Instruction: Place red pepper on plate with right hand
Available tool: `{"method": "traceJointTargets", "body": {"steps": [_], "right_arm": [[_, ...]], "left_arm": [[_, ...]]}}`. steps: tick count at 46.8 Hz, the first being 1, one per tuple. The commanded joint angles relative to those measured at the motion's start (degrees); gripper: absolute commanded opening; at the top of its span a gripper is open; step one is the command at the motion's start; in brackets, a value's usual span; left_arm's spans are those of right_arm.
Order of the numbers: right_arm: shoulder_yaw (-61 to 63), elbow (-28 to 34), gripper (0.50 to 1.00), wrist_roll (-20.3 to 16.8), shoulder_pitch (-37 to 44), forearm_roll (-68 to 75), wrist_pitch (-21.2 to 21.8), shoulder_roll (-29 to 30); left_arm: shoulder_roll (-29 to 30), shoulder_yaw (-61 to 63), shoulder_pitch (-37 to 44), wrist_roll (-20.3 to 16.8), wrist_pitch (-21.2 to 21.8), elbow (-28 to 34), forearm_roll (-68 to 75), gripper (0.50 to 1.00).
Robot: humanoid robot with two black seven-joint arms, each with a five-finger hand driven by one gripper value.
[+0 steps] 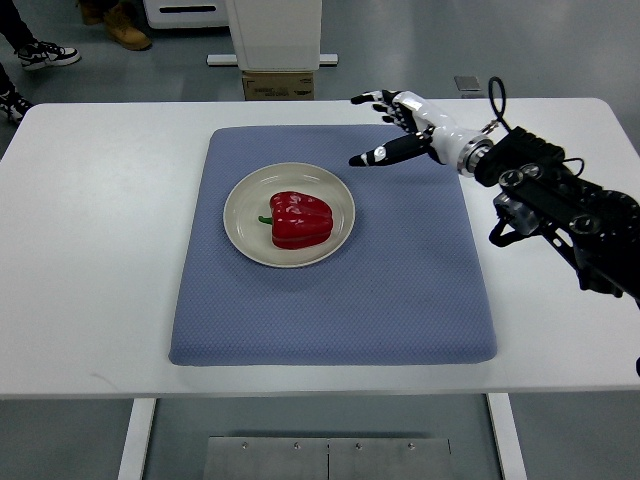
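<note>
White tabletop point(90, 250) across nearly the whole view, grey floor beyond its far edge. Blue-grey mat point(400, 290) laid in the middle, square to the edges. Black right arm point(565, 205) reaching in from the right edge, over the right part of the tabletop and the mat's far right corner. On the mat, left of its centre and toward the far side — a round cream plate point(240, 225). Pepper point(300, 219) lying on the plate, red and glossy, green stem pointing left, wholly inside the rim. Right hand point(400, 125) white and black, raised over the mat's far right area, well apart from the plate and pepper — fingers spread and empty, thumb stretched left toward the plate. Past the far edge, a white machine base with a cardboard box point(279, 87) under it; shoes of people point(120, 25) at far left.
</note>
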Motion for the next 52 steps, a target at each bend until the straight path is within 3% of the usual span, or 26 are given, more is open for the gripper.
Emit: {"method": "traceJointTargets", "body": {"steps": [1, 23, 52], "right_arm": [[5.1, 0.0, 0.998, -0.8, -2.4, 0.0, 0.0, -0.4], [25.5, -0.3, 1.0, -1.5, -12.5, 0.7, -0.9, 0.0], [32.5, -0.3, 1.0, -1.0, -18.9, 9.1, -1.0, 3.7]], "left_arm": [[0.0, 0.0, 0.0, 0.0, 0.0, 0.0, 0.0, 1.0], [0.0, 0.0, 0.0, 0.0, 0.0, 0.0, 0.0, 1.0], [0.0, 0.0, 0.0, 0.0, 0.0, 0.0, 0.0, 1.0]]}}
